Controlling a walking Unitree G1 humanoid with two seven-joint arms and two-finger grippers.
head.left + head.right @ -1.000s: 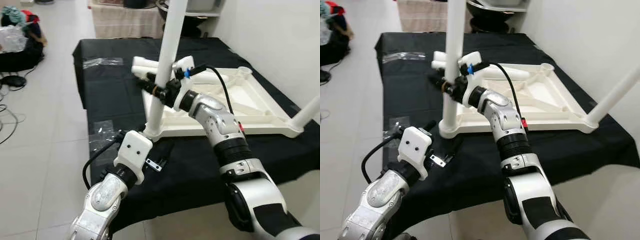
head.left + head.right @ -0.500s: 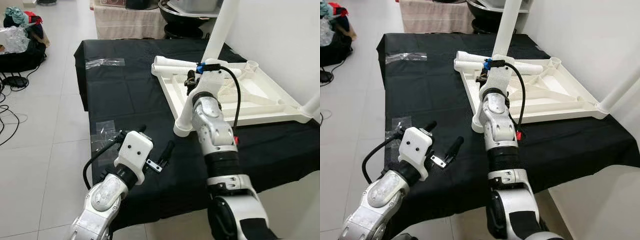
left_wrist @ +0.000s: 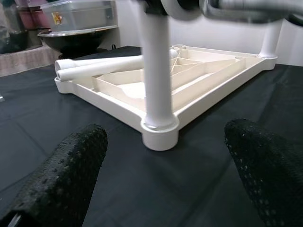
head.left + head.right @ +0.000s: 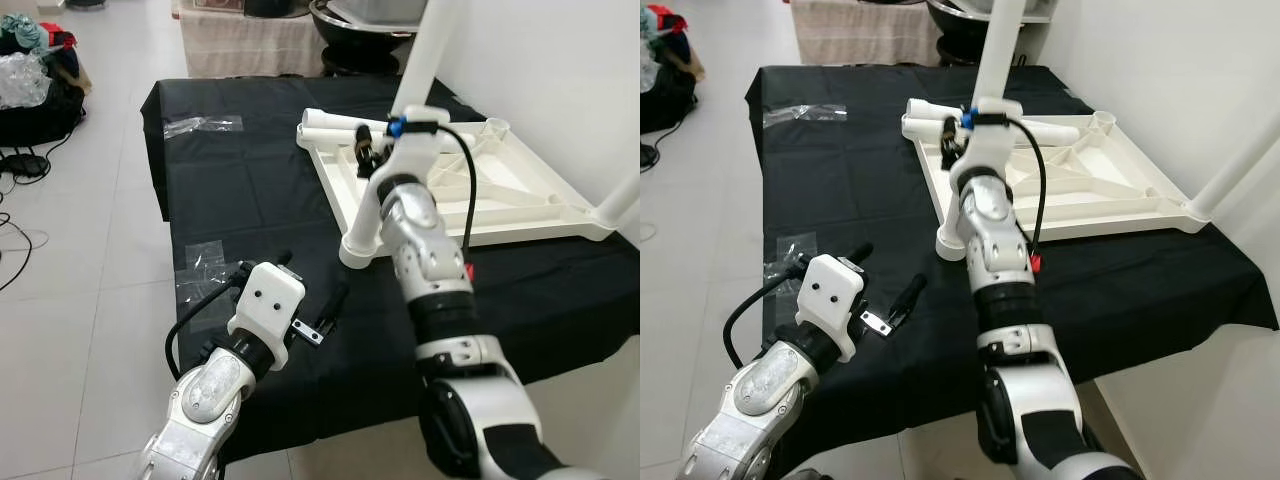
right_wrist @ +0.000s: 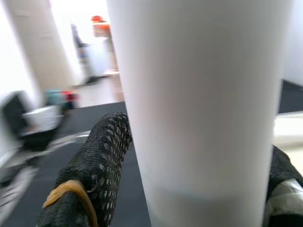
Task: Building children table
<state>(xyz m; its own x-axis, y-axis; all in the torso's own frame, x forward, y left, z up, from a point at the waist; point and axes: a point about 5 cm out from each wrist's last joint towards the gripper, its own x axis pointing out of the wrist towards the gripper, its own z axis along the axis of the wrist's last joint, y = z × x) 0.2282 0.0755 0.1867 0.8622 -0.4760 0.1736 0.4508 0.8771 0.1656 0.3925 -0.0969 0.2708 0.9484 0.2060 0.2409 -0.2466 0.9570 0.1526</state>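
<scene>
The white children's table top [image 4: 520, 200] lies upside down on a table draped in black cloth [image 4: 250, 200]. One white leg [image 4: 405, 100] stands upright in its near left corner socket. My right gripper [image 4: 370, 155] is shut on this leg about halfway up; in the right wrist view the leg [image 5: 199, 109] sits between the black fingers [image 5: 94, 161]. Another leg [image 4: 620, 200] rises from the right corner. Two loose legs lie along the top's far left edge. My left gripper [image 4: 310, 285] hovers open over the cloth, short of the near corner, with nothing between its fingers.
Clear plastic wrap [image 4: 205, 125] and a second piece [image 4: 205, 258] lie on the cloth. Clothes, bags and cables [image 4: 35, 60] sit on the tiled floor to the left. A bench with a black bowl [image 4: 350, 20] stands behind. A white wall runs along the right.
The table top has swung to the right and turned with the upright leg, and my right arm has followed it, still holding the leg. My left gripper has stayed put.
</scene>
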